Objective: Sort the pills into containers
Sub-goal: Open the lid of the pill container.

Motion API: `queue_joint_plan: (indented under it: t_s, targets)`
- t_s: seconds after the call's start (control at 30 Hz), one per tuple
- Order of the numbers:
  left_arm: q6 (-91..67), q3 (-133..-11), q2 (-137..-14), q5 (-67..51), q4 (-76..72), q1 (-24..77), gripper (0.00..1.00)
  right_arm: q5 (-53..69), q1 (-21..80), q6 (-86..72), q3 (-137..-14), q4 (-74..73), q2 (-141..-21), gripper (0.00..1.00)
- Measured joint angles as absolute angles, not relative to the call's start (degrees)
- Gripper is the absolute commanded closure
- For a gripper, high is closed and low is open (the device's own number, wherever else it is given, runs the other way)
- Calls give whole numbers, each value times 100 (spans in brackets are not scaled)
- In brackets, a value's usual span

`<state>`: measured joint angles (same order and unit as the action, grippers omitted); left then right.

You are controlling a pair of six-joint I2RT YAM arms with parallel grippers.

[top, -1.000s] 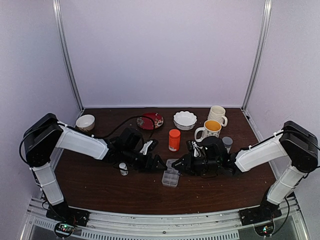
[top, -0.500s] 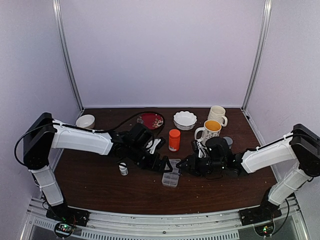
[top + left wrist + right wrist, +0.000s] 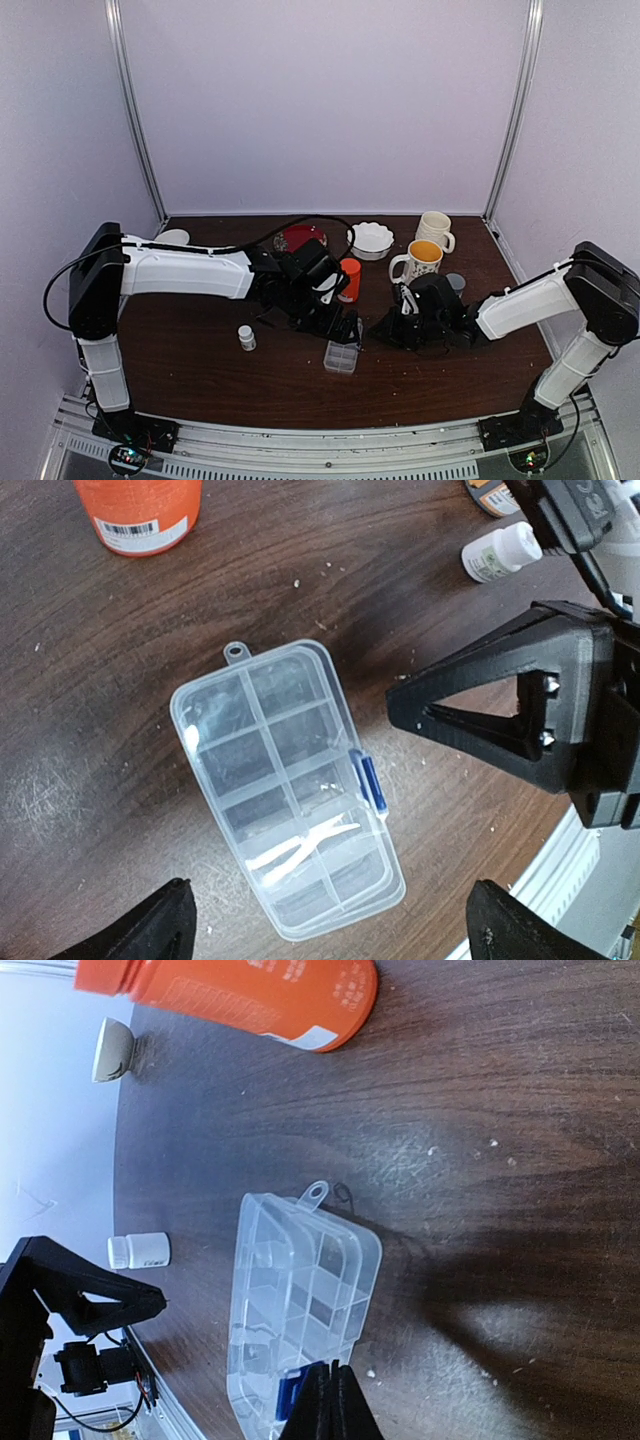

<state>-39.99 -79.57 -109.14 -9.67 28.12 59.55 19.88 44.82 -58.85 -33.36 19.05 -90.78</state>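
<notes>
Progress looks close to nil: nothing that these views show has been sorted. On the dark wooden surface both arms reach toward the middle and meet over the work. The left tool hangs above the box with its fingers spread wide apart and nothing held between them. The right tool has its fingers pressed together on nothing, tips low at the box's long edge. The clear pill organizer lies flat near the front middle of the surface, between the two tools. Its lid is down, and its cells look bare as far as the plastic lets me see. The orange bottle stands just behind it, and a small white bottle stands well apart to the left. The blue latch appears fastened, just beside the right tool's tips, so unlatching is probably the step in hand. No pills show anywhere, and the pale specks on the wood are too small to name. Opening the lid, getting pills out and filling the cells all seem left to do
</notes>
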Motion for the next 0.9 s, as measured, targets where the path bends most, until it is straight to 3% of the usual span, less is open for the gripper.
queue_joint_plan:
  t_s: [0.17, 0.5, 0.9]
  targets:
    - [-4038, -8202, -11115, -827, 3070, 6001, 3, 2064, 4333, -5885, -3481, 1935, -9483, 100]
    - [-4268, -7728, -11098, -1120, 2661, 5798, 22, 2255, 4320, -5865, -3754, 2053, -9741, 100]
    - [-4453, -7039, -11091, -1872, 1702, 5290, 19, 2447, 4320, -5898, -3763, 2265, -9870, 100]
